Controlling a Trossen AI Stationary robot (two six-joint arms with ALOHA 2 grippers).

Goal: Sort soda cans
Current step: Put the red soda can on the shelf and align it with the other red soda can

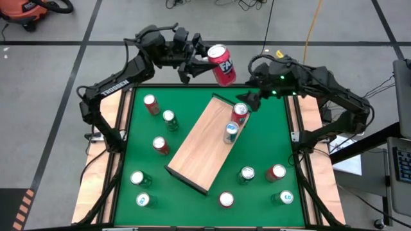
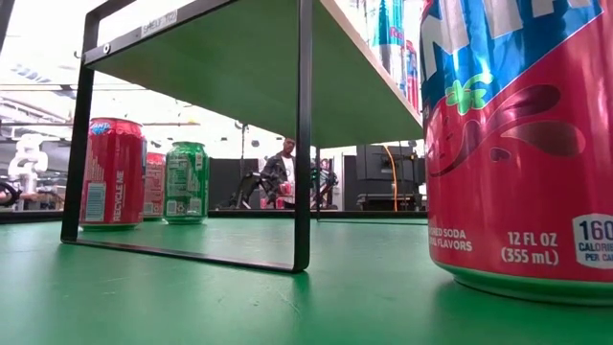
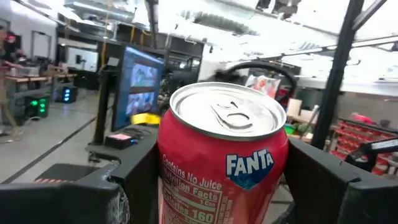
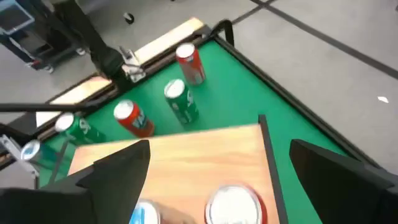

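Observation:
My left gripper (image 1: 207, 63) is shut on a red Fanta soda can (image 1: 223, 67), held high over the table's far edge. My right gripper (image 1: 247, 99) hangs open above the far end of a wooden board (image 1: 196, 144). Below it, a red can (image 4: 233, 205) and a blue can (image 1: 231, 132) stand on that board. Several more red and green soda cans stand upright on the green table (image 1: 270, 138), among them a red one (image 1: 151, 104) and a green one (image 1: 169, 119) at the left. My left gripper pinches the red can's side wall (image 3: 171, 180) between its two fingers (image 3: 137, 174), one on each side of the body below the silver top. The fingers come about level from the table's left. The can is lifted clear of the table, its top (image 3: 227, 112) uppermost.
The board is a raised shelf on a black metal frame (image 2: 305, 134), lying slantwise across the table's middle. Cans stand along the near edge, such as a red one (image 1: 226, 200) and a green one (image 1: 145, 201). Bare green cloth lies at the right of the board.

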